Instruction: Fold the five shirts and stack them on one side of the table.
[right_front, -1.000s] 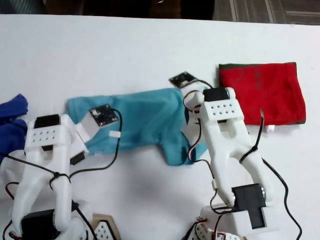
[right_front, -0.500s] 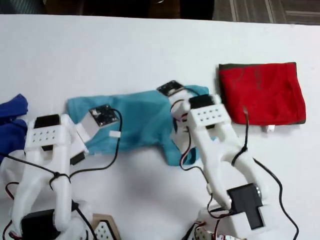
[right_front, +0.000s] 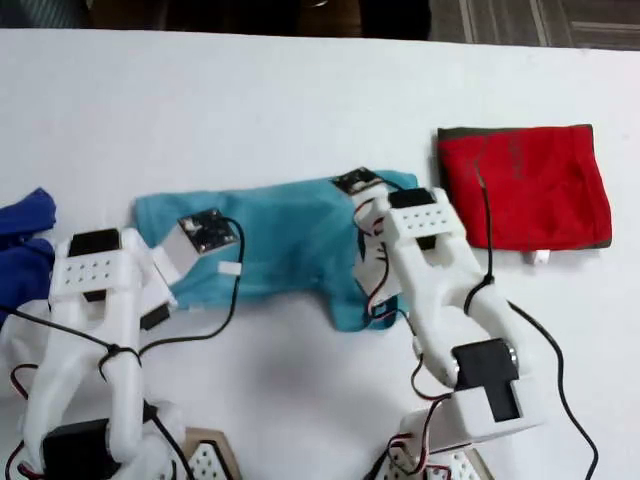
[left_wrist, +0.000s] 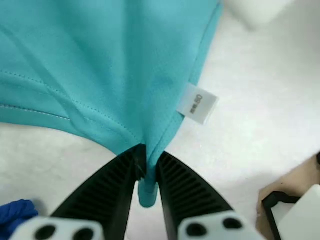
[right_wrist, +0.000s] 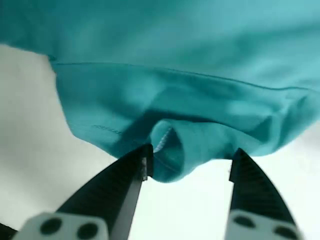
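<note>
Red shirt (right_front: 525, 190) is sitting folded at the right worktop (right_front: 300, 90) edge; left fingers (left_wrist: 112, 192) are pinching the teal shirt (right_front: 290, 240), right fingers (right_wrist: 117, 187) gaping round its hem; blue shirt (right_front: 22, 240) waiting.

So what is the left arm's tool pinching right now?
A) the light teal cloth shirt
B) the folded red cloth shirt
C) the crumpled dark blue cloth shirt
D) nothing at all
A: the left wrist view shows the left tool closed tight on an edge of the light teal cloth shirt, close to its white label.
</note>
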